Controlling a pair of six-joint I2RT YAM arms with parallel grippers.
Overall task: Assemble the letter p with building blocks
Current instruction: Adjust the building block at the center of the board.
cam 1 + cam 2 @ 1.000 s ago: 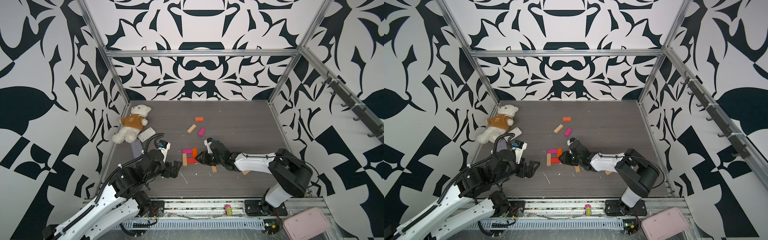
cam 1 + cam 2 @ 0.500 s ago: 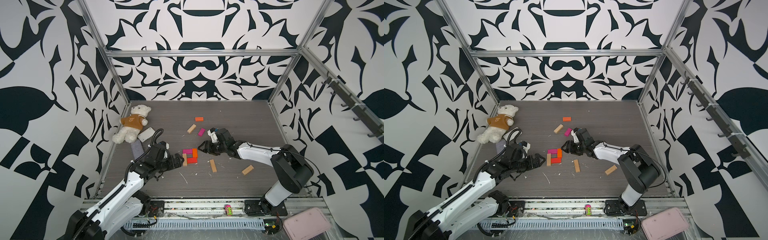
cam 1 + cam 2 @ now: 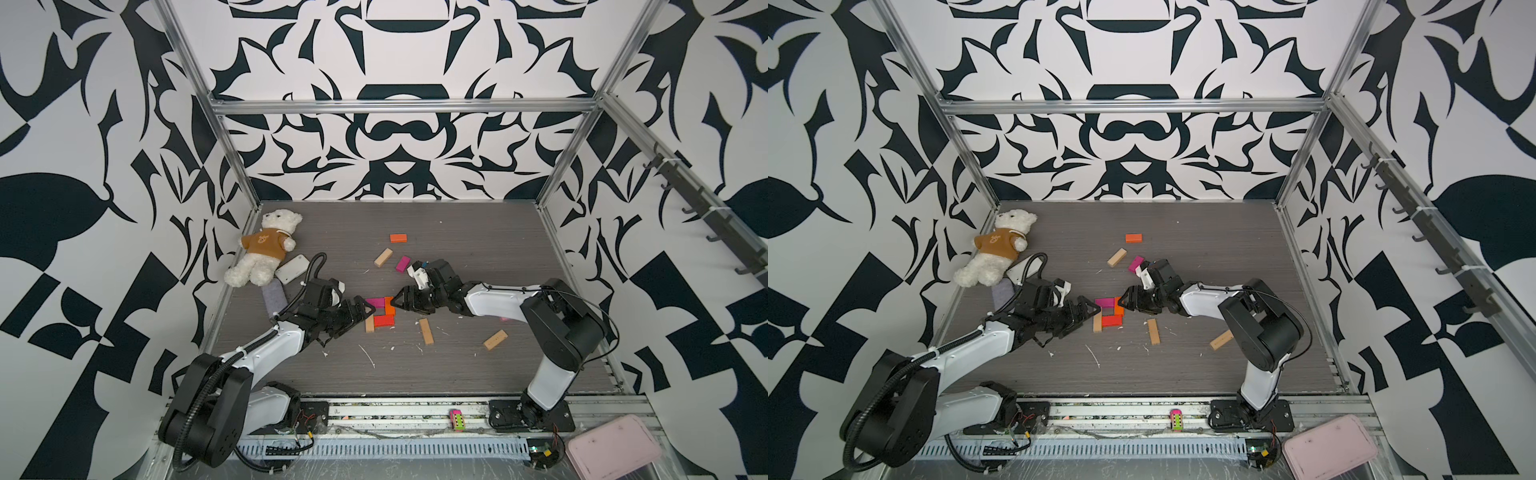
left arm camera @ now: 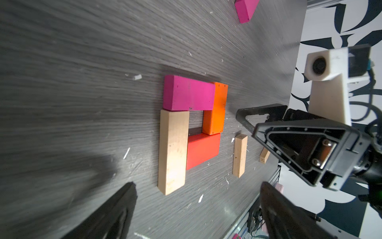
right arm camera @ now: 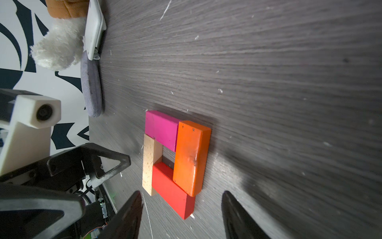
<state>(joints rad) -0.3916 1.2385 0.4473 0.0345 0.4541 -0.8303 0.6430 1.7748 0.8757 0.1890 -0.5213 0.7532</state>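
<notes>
Four building blocks lie joined flat on the table: a magenta block point(image 3: 375, 302), an orange block point(image 3: 389, 305), a red block point(image 3: 384, 320) and a tan block point(image 3: 369, 323), enclosing a small square gap, the tan one running on toward the front. In the left wrist view the same tan block point(image 4: 172, 151) lies ahead of my open left gripper point(image 4: 197, 186). My left gripper point(image 3: 358, 318) stands just left of the group, holding nothing. My right gripper point(image 3: 401, 305) stands open just right of the orange block point(image 5: 191, 157), apart from it and holding nothing.
Loose blocks: two tan bars point(image 3: 426, 331) point(image 3: 495, 339) at the front right, and a tan bar point(image 3: 382, 257), a magenta bar point(image 3: 402, 263) and an orange bar point(image 3: 397, 238) behind. A teddy bear point(image 3: 266, 249), white device point(image 3: 292, 269) and grey pouch point(image 3: 274, 297) lie left. Toy car point(image 3: 456, 419) and pink tray point(image 3: 613, 446) sit off the table front.
My right gripper is still at the right side of the group. My left arm has stretched forward, bringing its open gripper up to the group's left side.
</notes>
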